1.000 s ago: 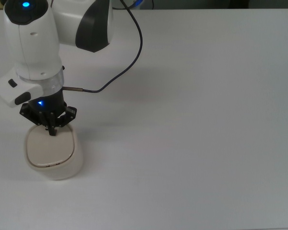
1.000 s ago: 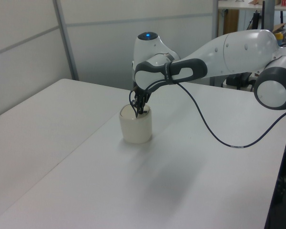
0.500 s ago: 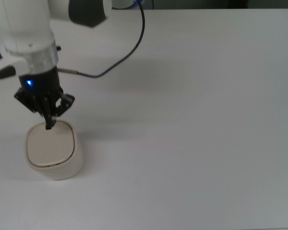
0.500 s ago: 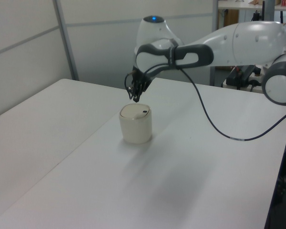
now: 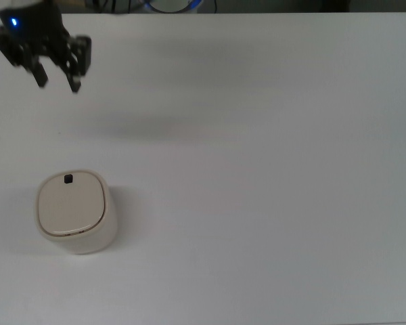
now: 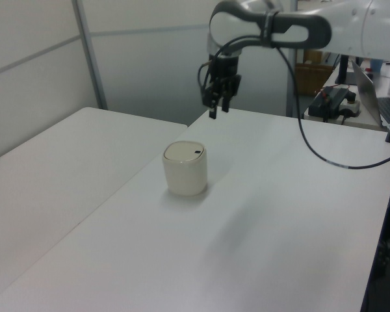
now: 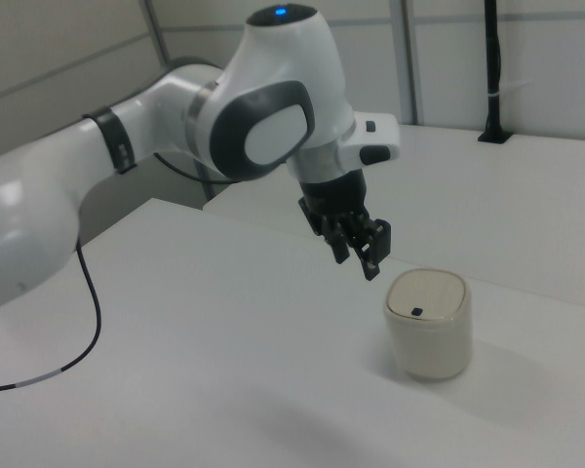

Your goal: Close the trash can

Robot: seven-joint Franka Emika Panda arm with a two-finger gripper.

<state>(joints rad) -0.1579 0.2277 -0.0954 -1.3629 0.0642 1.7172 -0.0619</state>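
The cream-white trash can (image 5: 74,215) stands on the white table at the top view's lower left, its flat lid (image 5: 71,202) down and level with the rim. A small black square mark (image 5: 68,179) sits near the lid's far edge. The trash can also shows in the left view (image 6: 185,172) and the right view (image 7: 429,331). My gripper (image 5: 58,84) hangs in the air well clear of it, toward the top view's upper left. It is open with nothing between its fingers, as the left view (image 6: 218,112) and right view (image 7: 359,265) also show.
A black cable (image 6: 318,146) loops from the arm above the table. A seam (image 6: 143,170) divides two white tabletops in the left view. A laptop and gear (image 6: 351,97) sit at the left view's far right. Wall panels stand behind the table.
My gripper has lifted off the lid and pulled back, toward the top view's upper left, and its fingers have spread apart. The trash can has not moved and its lid lies flat.
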